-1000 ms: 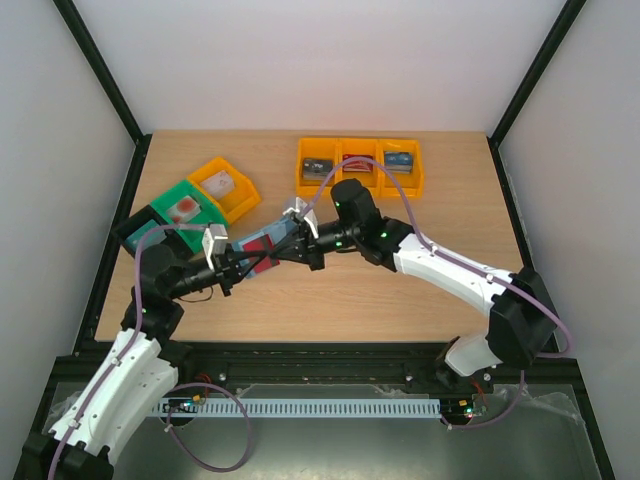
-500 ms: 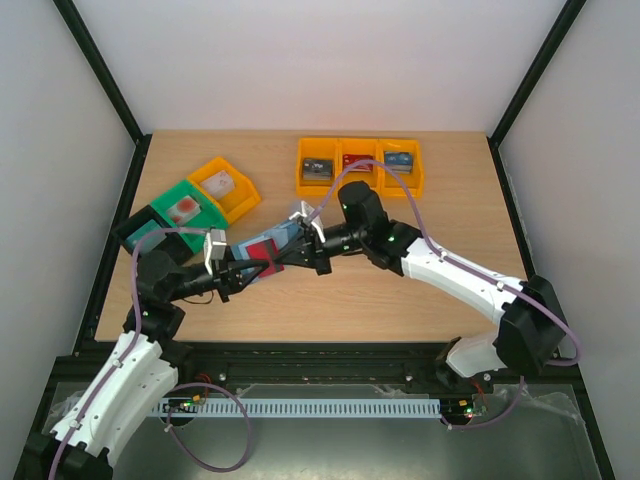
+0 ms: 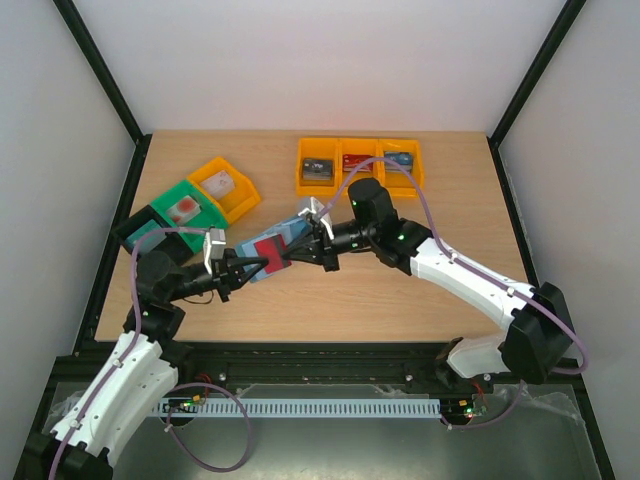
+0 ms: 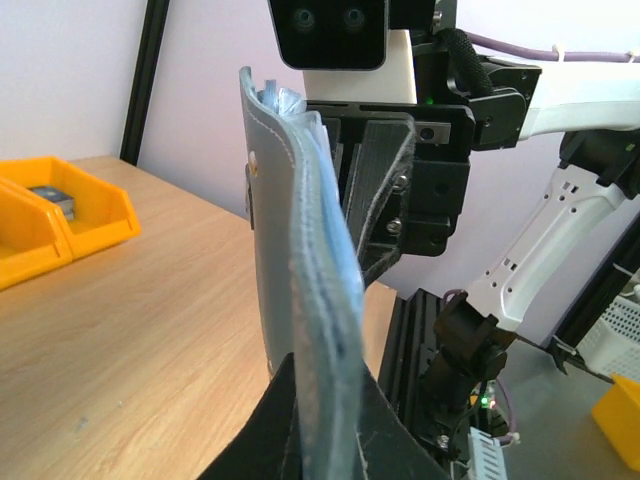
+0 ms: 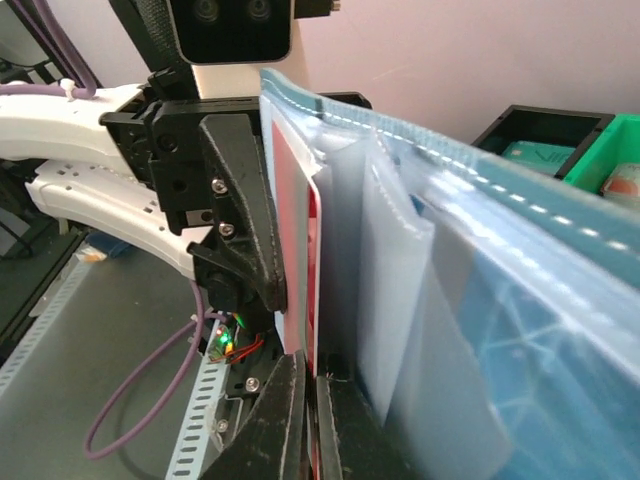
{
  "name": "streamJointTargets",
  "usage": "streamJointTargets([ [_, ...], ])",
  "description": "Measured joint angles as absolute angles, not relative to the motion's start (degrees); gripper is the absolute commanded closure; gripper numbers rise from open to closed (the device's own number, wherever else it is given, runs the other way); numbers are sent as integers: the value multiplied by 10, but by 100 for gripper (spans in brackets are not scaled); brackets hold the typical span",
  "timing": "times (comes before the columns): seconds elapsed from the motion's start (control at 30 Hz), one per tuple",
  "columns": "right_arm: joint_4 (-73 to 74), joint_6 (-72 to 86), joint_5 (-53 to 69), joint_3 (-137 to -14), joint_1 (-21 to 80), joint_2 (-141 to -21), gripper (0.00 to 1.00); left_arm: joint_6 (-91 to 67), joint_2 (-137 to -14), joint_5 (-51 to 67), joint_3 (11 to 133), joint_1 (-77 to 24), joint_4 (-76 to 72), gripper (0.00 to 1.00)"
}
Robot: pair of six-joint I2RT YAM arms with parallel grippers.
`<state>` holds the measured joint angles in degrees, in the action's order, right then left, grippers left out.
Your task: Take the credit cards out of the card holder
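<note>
The left fingers (image 4: 262, 440) are pressing together on the card holder's (image 4: 300, 260) lower edge, standing it upright off the desk (image 4: 120, 300). The right fingers (image 5: 268, 430) are pinching the red card (image 5: 295, 230) at its pocket, hiding the exact contact. Beyond them, three orange bins (image 3: 318, 184) are holding thick packs (image 3: 320, 170), one each.

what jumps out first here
Both arms meet mid-table, holding the card holder up off the wood between them. The left gripper is shut on one end, and the right gripper pinches at the red card showing in its pocket. Behind them, a row of three orange bins lines the far edge.
</note>
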<state>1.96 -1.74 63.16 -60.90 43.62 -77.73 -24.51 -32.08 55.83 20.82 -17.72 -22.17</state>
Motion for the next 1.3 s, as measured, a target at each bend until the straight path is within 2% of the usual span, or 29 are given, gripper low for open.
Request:
streamJointTargets([
  [0.1, 25, -19, 626, -609, 435, -777, 85, -245, -320, 557, 208, -177, -220, 98],
  [0.67, 53, -30, 564, -612, 434, -769, 85, -221, -319, 555, 207, -177, -215, 98],
  [0.87, 53, -26, 551, -613, 434, -769, 79, -209, -319, 555, 207, -177, -214, 98],
  [1.03, 49, -13, 552, -613, 438, -770, 78, -204, -319, 557, 207, -177, -215, 98],
  [1.13, 40, -10, 559, -613, 445, -771, 84, -203, -319, 558, 207, -177, -215, 98],
  [1.23, 36, -11, 573, -614, 450, -774, 98, -203, -318, 561, 207, -177, -215, 98],
  [1.3, 35, -14, 586, -615, 453, -774, 98, -203, -318, 562, 207, -177, -215, 98],
])
